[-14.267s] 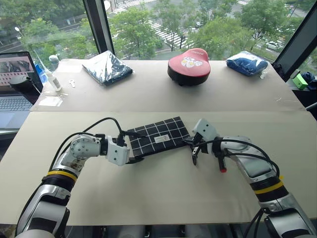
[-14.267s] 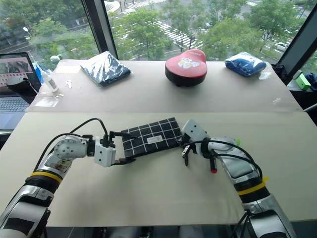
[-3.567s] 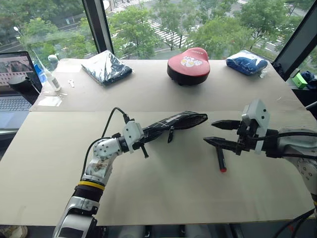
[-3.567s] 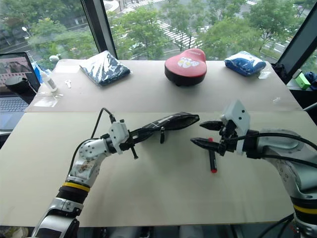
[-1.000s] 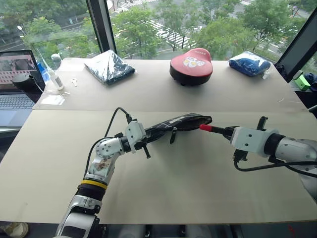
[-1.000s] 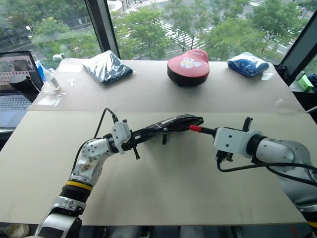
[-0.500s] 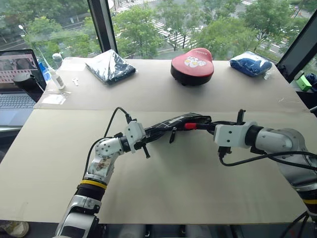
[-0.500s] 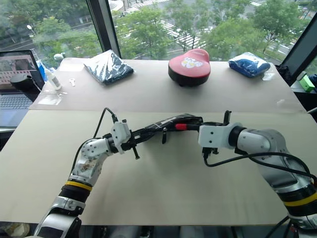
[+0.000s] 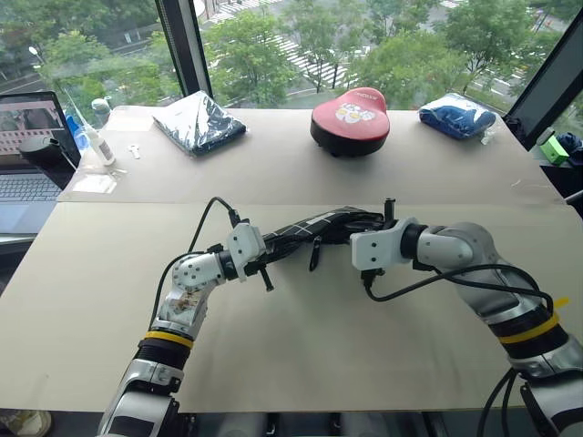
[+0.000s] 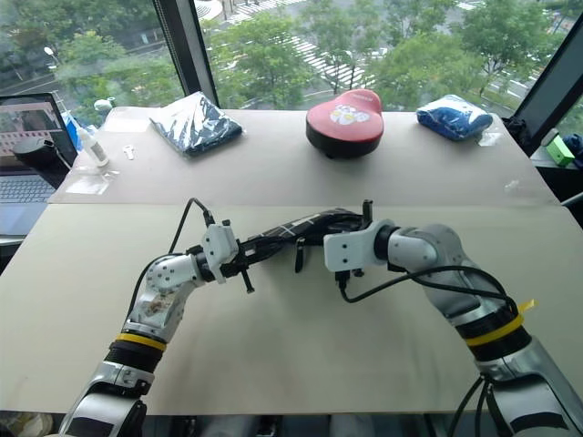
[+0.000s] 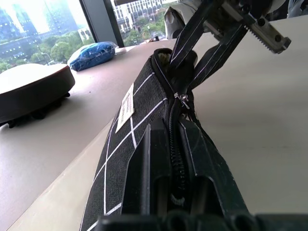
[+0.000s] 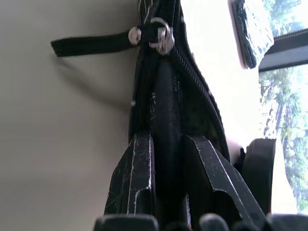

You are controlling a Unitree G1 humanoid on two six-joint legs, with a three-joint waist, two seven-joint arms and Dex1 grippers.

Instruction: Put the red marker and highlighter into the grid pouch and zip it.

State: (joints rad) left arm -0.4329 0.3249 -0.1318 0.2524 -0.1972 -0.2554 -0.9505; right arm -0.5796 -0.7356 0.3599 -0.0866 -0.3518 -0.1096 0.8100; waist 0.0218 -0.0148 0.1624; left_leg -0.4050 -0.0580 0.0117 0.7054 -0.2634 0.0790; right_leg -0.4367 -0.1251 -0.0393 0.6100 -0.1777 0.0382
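Nearest me, over the pale counter (image 9: 301, 346), the two arms meet at the grid pouch (image 9: 305, 231), which is lifted clear of the surface and held on edge with its zipper side up. The left gripper (image 9: 264, 256) has its jaws together on the pouch's near end, pinching the fabric on both sides of the zipper. From that wrist I can see the white label (image 11: 126, 107) on the pouch's side and the mouth gaping open at the far end.

The right gripper (image 10: 343, 224) comes in from the other side with its fingers (image 12: 137, 168) pushed into that open mouth. Its jaws are clamped on the red marker (image 12: 166, 144), of which only the dark barrel shows between them; it lies lengthwise inside the opening. The black pull strap (image 9: 314, 253) hangs down from the zipper at about mid-length of the pouch. The highlighter I cannot make out; if it is in the pouch, the fabric hides it.

Farther back, across the seam in the counter, a red rounded case (image 9: 350, 118) sits near the middle. A dark plastic-wrapped bundle (image 9: 199, 124) lies to its left and a blue wrapped bundle (image 9: 455, 115) to its right. At the far left edge stands a laptop (image 9: 29, 150) with its screen lit, a small bottle (image 9: 95, 142) just beside it.
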